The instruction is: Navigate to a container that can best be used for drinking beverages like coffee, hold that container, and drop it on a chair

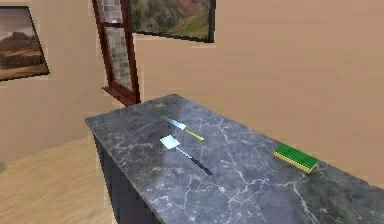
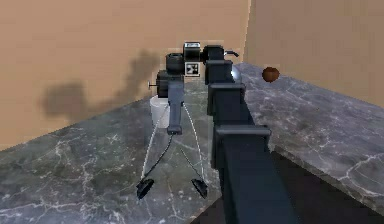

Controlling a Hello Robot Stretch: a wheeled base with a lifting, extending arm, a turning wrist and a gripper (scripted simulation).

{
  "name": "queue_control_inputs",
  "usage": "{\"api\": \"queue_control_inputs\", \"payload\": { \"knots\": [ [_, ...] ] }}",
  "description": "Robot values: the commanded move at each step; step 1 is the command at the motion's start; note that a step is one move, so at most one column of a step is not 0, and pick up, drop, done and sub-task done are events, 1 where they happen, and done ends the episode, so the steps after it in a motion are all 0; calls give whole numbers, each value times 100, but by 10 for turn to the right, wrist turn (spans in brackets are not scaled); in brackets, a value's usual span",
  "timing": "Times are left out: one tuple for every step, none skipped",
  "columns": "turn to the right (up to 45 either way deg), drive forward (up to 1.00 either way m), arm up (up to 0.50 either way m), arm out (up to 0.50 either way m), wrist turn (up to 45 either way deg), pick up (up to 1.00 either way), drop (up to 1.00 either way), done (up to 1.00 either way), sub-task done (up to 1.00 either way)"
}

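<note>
step: reaching for a drinking cup, I think | white cup-like thing is sitting on the counter, near its wall side | gripper is hanging near it above the counter; the claw is open and holding nothing | brown round thing is sitting farther along the counter | next, my guess: lifting the white cup-like thing, then finding a chair
</note>
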Motion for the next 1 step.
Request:
{"api": "queue_control_inputs", "payload": {
  "knots": [
    [0, 0, 0, 0, 450, 0, 0, 0, 0]
  ]
}}
